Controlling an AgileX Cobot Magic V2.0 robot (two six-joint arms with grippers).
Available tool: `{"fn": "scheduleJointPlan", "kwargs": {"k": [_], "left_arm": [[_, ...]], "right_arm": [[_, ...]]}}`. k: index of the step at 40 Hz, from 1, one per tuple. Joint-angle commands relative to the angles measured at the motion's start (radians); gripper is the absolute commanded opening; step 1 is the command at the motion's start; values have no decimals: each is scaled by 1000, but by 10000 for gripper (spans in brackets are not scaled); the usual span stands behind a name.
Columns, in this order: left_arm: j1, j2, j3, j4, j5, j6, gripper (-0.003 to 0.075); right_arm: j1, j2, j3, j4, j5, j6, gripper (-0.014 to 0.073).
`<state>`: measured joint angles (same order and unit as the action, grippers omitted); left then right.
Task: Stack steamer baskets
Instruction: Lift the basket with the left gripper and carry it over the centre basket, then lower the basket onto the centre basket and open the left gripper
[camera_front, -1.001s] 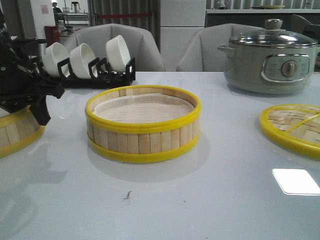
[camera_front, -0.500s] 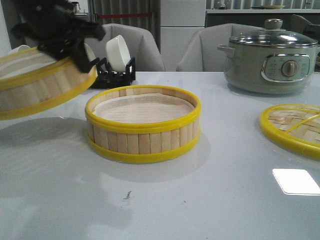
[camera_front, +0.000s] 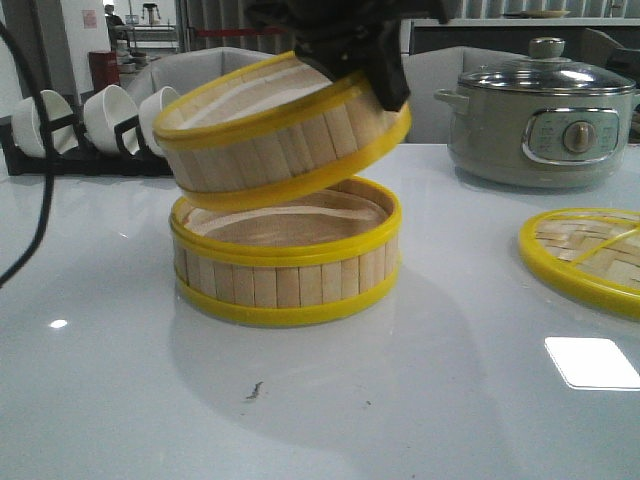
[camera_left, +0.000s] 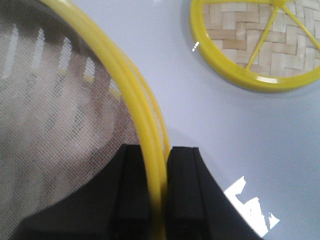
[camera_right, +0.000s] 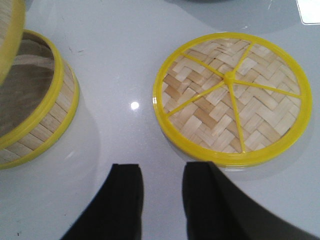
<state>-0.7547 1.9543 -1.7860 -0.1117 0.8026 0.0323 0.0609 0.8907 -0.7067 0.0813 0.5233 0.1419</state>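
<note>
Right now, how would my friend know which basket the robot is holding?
Find the white table with the grey pot. In the middle, two bamboo baskets overlap. The held basket is the tilted one in the air, pinched at its rim by the left hand; the other basket sits flat.

Dining or kitchen-style demonstration setting. A glossy white table (camera_front: 480, 400) carries cookware: a grey electric pot (camera_front: 540, 125) with glass lid at the far right, a black rack of white bowls (camera_front: 110, 120) at the far left, bamboo steamer baskets (camera_front: 285, 250) in the centre, and a woven bamboo lid (camera_front: 590, 255) at the right. Grey upholstered chairs (camera_front: 210, 70) stand behind the table. Farther back, a counter (camera_front: 520, 30) and a shelf with small appliances (camera_front: 140, 25) suggest a canteen or showroom rather than a private home.
</note>
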Motion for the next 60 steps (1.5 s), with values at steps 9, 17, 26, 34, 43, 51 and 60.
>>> {"fn": "scheduleJointPlan", "kwargs": {"k": [9, 17, 26, 34, 43, 51, 60], "left_arm": [[-37, 10, -46, 18, -24, 1, 89], [-37, 19, -46, 59, -14, 1, 89], [-37, 23, -46, 80, -6, 0, 89], [-37, 26, -42, 112, 1, -3, 89], [-37, 26, -42, 112, -1, -3, 89], [-37, 26, -42, 112, -3, -3, 89], [-37, 49, -42, 112, -5, -3, 89]], "right_arm": [[-1, -6, -40, -13, -67, -12, 328], [-1, -6, -40, -13, -67, -12, 328], [-1, -6, -40, -13, -67, -12, 328], [-1, -6, -40, -13, -67, -12, 328], [-1, -6, -40, -13, -67, -12, 328], [-1, -6, -40, -13, -67, -12, 328], [-1, -6, -40, -13, -67, -12, 328]]}}
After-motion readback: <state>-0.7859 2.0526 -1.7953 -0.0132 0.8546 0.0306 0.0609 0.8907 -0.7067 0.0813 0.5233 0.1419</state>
